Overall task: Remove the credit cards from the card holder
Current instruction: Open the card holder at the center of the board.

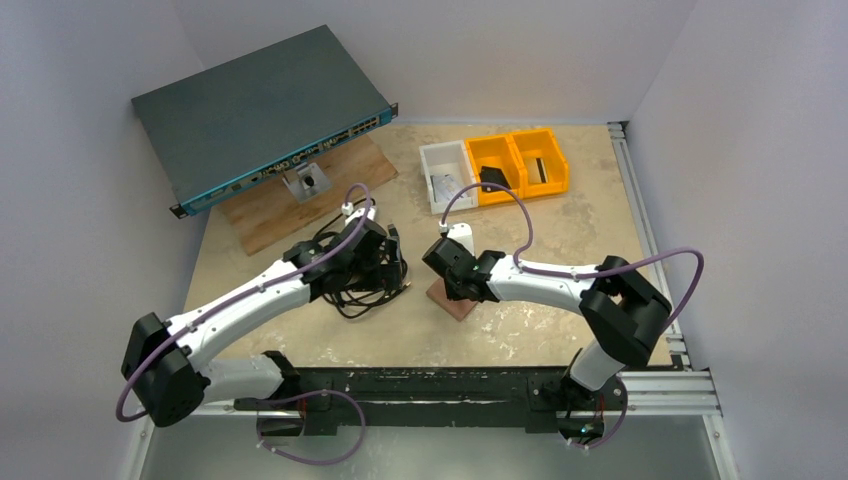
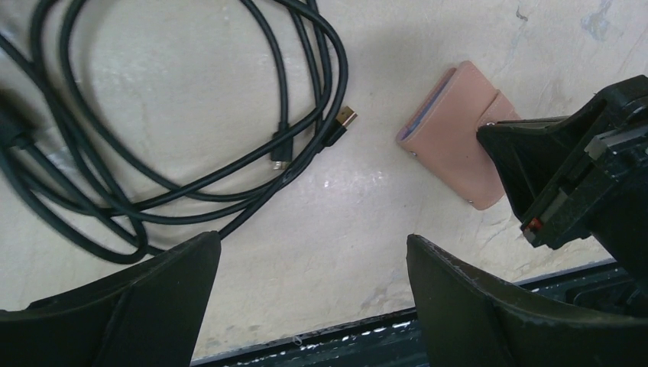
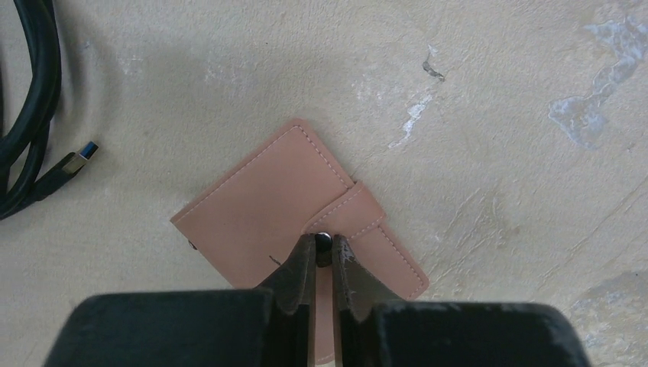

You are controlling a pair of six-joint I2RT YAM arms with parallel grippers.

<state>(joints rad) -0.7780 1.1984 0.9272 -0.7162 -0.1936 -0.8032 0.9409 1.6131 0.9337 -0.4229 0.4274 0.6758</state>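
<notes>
Now right gripper [image 3: 324, 256] pinching card holder [image 3: 283, 199] snap

Card holder [image 1: 452, 299] lies on table [image 1: 560, 225], right of cable coil [image 1: 365, 290], bins [image 1: 495, 170] behind.

The card holder [image 3: 283, 199] is a dusty pink-brown leather with pale stitching and a dark metal snap. The desk [image 1: 560, 230] is mottled beige, marbled with grey-white patches. The coiled cable [image 2: 153, 138] is black with a gold-toned plug. Two bins [image 1: 520, 160] are orange, one tray [image 1: 445, 175] white. The arms are white with black joints and purple wires.
</notes>
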